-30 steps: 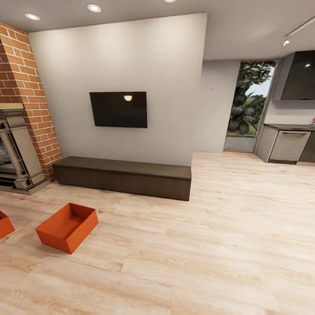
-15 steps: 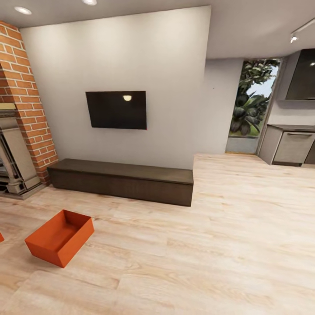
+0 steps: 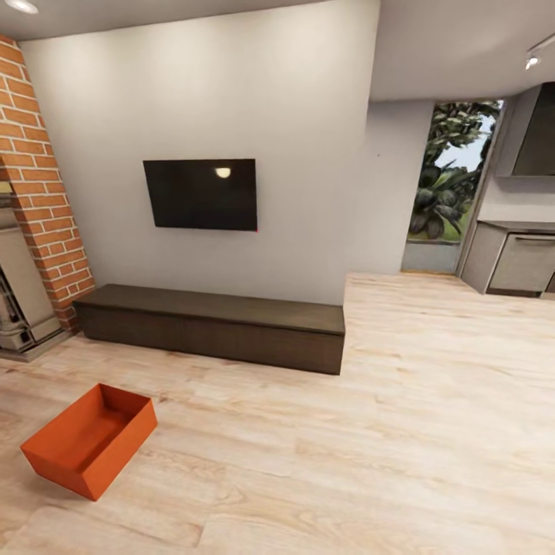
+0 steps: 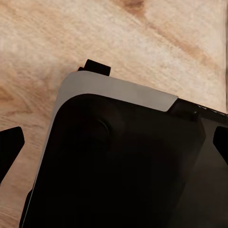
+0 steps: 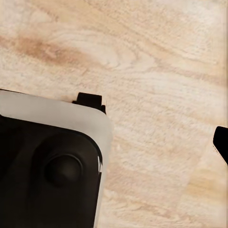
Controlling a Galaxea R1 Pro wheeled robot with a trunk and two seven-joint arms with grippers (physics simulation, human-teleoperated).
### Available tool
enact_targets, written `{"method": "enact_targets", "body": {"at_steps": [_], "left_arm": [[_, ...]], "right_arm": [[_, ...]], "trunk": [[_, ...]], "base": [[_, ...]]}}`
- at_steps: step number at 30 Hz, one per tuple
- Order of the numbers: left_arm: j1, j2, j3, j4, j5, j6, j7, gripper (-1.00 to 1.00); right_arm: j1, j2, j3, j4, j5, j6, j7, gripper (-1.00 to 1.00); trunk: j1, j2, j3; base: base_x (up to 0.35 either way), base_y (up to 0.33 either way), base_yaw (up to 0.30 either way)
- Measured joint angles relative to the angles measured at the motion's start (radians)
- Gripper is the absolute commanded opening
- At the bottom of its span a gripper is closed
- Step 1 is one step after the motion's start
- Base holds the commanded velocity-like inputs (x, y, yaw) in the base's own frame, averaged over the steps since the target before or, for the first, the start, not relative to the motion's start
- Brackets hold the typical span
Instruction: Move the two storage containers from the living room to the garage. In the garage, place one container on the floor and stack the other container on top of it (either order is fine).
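A: Status? Where's the bin?

B: One orange-red rectangular open-top storage container [image 3: 89, 449] on light wood-plank flooring [image 3: 370, 462], low left in head view, near the long dark low cabinet [image 3: 212, 326] under the wall TV [image 3: 200, 194]. Living rm. Nothing carried.

A: Grippers?

B: Wrist views: robot's base over planks, dark finger tips at the edges; width, can't tell. Judging: task barely begun; pickup, haul to garage, stacking all left.

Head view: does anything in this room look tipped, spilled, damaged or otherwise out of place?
Nothing looks damaged or spilled. The orange-red storage container sits upright and empty on the wood-plank floor, at an angle to the long dark bench; odd only in sitting loose mid-floor.
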Motion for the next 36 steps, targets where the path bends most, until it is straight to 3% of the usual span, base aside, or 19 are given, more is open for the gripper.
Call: {"method": "enact_targets", "body": {"at_steps": [36], "left_arm": [[0.000, -0.001, 0.000, 0.000, 0.000, 0.000, 0.000, 1.00]], "right_arm": [[0.000, 0.001, -0.003, 0.000, 0.001, -0.003, 0.000, 1.00]], "trunk": [[0.000, 0.000, 0.000]], "base": [[0.327, 0.000, 0.000]]}}
